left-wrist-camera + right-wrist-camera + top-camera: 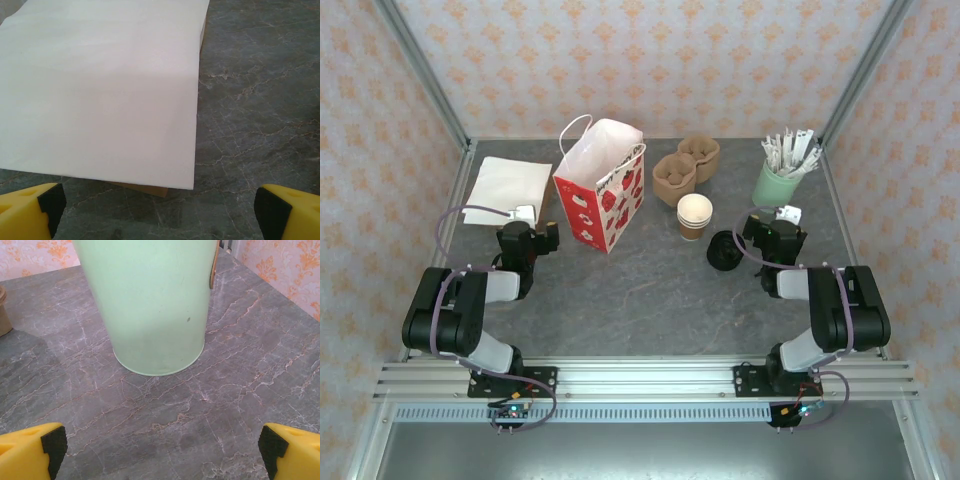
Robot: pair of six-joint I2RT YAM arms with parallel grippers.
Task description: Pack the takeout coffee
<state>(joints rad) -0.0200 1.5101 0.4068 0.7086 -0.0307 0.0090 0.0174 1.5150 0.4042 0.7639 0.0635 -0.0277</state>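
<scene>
The takeout coffee, a small stack of paper cups with white rims and a brown sleeve, stands upright in the middle of the table. The red-and-white bag stands open to its left, well taller than the cups. My left gripper is open at the left, its yellow fingers wide apart just short of a white paper stack. My right gripper is open at the right, empty, facing the mint-green cup. Neither gripper touches the coffee.
Brown pulp cup trays sit behind the coffee. A black round lid lies between the coffee and my right gripper. The mint-green cup holds paper-wrapped sticks. The white paper stack lies at the back left. Metal frame posts border the table.
</scene>
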